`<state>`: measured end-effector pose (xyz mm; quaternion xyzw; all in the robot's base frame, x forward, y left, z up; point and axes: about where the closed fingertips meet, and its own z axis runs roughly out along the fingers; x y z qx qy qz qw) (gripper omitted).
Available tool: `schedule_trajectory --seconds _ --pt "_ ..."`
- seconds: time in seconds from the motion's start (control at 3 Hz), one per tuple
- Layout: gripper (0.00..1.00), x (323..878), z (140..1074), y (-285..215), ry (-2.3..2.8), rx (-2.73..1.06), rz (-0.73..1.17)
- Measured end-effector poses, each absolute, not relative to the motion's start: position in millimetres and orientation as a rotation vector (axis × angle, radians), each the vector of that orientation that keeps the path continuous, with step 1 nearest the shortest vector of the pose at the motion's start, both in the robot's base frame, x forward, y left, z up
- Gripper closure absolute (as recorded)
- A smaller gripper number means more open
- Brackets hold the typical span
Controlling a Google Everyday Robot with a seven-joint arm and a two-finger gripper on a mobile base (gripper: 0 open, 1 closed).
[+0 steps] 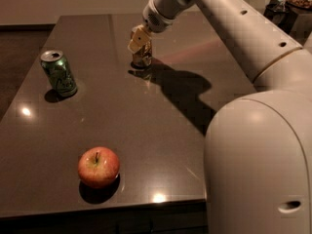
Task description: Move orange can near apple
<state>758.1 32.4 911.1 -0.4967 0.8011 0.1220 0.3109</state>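
The orange can (142, 57) stands upright on the dark table (161, 130), at the far middle. My gripper (139, 39) reaches down from the upper right and sits right at the can's top, covering its upper part. The apple (98, 166), red and yellow with a short stem, sits near the table's front edge, to the left and well apart from the can.
A green can (58, 73) stands at the left side of the table. My white arm (234, 28) crosses the far right, and my base (258, 165) fills the right foreground. The table's front edge (102, 206) runs just below the apple.
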Motion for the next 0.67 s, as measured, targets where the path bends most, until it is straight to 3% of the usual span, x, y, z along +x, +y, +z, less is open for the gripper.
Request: schedule_trajectory --seconds 0.33,0.67 --pt "0.61 752.5 913.1 36.2 2.089 -1.337 0.369" --pt "0.92 727.7 926.6 34.0 2.013 -1.403 0.433"
